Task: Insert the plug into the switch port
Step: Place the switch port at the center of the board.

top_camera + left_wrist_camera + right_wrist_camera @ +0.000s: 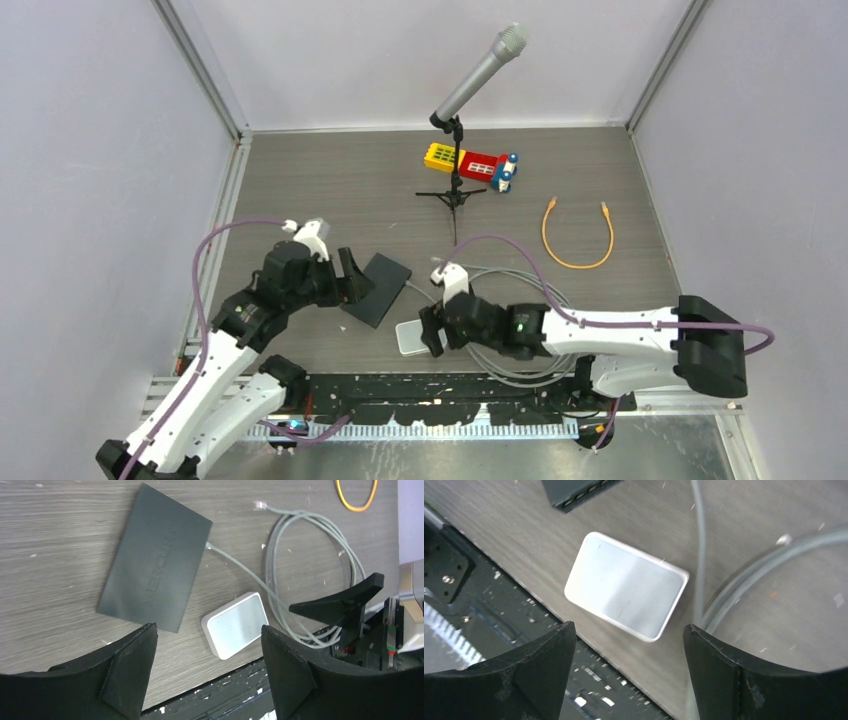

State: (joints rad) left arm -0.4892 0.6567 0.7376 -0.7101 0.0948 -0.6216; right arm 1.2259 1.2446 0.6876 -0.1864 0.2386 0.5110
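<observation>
Two end effectors, both spread and holding nothing, above one switch and one grey cable by the bench's [330, 170] near edge.
One black switch [155, 560] lies left of centre, just ahead of the left end effector [208, 630] and apart from it. One plug [208, 545] of the grey cable [320, 525] touches the switch's side; whether it is seated I cannot tell. The second plug [259, 504] lies free. One white box [626, 585] lies below the right end effector [629, 626]. One orange cable [577, 240], one microphone [480, 70] and one toy block cluster [472, 163] are farther back.
</observation>
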